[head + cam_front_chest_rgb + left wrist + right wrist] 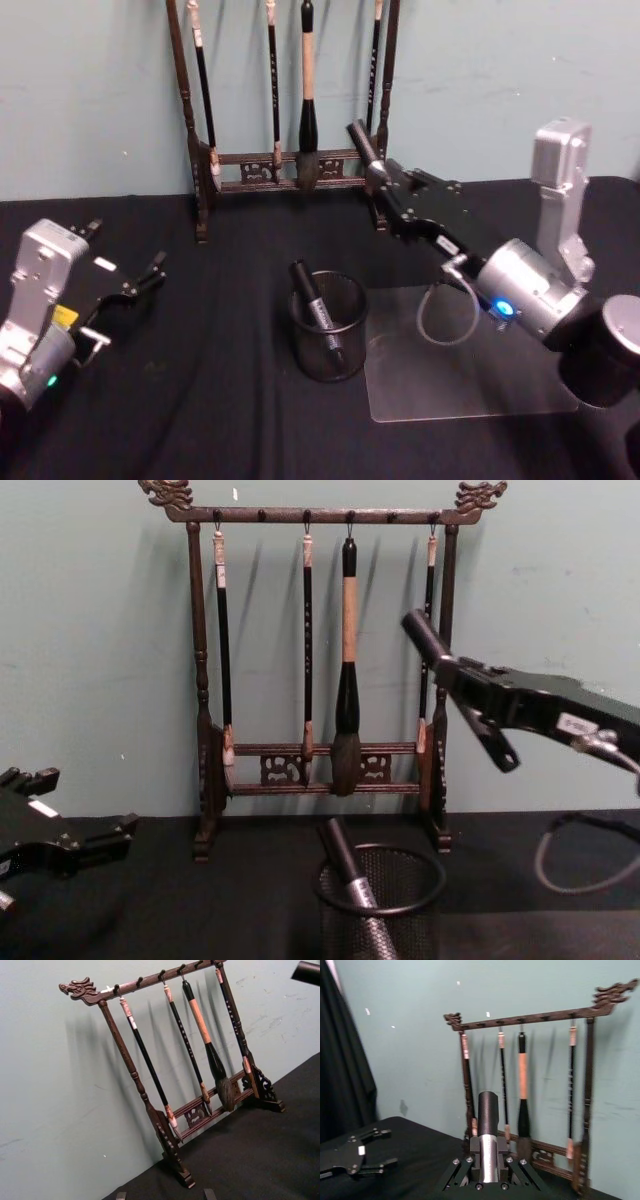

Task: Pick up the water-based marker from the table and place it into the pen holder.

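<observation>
Pinching the water-based marker [360, 140] between its fingers, the right gripper [375, 178] hangs raised behind the mesh pen holder [350, 345], where another marker [315, 295] leans. It looks mid-carry; next it should centre over the rim, lower, and release. The left gripper [120, 252] idles, fingers spread, over the table [220, 400].

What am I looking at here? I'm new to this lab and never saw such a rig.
A robot with two arms, each ending in gripping fingers. The pictures come from its head, chest and both wrists. On the black table are a mesh pen holder with one marker inside, a clear sheet and, at the back, a wooden brush rack. The right gripper, raised near the rack, holds a second marker in shut fingers. The left gripper sits open on the left.
</observation>
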### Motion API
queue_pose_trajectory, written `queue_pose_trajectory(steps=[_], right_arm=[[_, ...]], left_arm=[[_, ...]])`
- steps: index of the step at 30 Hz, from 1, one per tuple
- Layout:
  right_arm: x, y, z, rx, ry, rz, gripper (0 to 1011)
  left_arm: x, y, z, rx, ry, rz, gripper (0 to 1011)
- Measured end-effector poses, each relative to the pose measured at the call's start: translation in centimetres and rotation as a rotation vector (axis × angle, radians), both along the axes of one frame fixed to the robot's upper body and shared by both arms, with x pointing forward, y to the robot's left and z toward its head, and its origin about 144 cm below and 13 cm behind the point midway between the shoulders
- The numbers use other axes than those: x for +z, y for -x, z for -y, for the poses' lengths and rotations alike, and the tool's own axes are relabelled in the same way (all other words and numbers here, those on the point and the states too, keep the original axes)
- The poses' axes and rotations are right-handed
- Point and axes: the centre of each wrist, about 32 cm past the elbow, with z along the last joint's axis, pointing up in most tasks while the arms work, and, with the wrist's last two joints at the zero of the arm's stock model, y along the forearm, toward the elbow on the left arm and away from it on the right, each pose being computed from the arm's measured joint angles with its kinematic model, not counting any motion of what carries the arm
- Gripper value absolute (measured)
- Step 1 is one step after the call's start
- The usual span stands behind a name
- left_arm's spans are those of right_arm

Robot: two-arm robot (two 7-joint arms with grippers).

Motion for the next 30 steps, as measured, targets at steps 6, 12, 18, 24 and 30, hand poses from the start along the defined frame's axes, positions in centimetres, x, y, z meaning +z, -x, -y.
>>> queue_pose_trajectory(steps=[6, 12, 18, 24, 30], right_arm=[[-0.6, -1.0, -1.8, 0.058, -0.015, -0.005, 192], [-1.9, -2.0, -3.5, 0.116, -0.022, -0.041, 192], [-2.7, -2.1, -4.1, 0.133, -0.020, -0.071, 194], [-3.2, -1.9, -4.3, 0.148, -0.016, -0.098, 192], [-3.9, -1.5, -4.4, 0.156, -0.009, -0.128, 194]], left_arm=[[0.0, 0.0, 0.0, 0.000, 0.000, 0.000, 1001], [0.0, 0.0, 0.0, 0.000, 0.000, 0.000, 1001], [0.0, 0.0, 0.0, 0.000, 0.000, 0.000, 1001], [0.0, 0.0, 0.0, 0.000, 0.000, 0.000, 1001], [0.0, 0.0, 0.0, 0.000, 0.000, 0.000, 1001]])
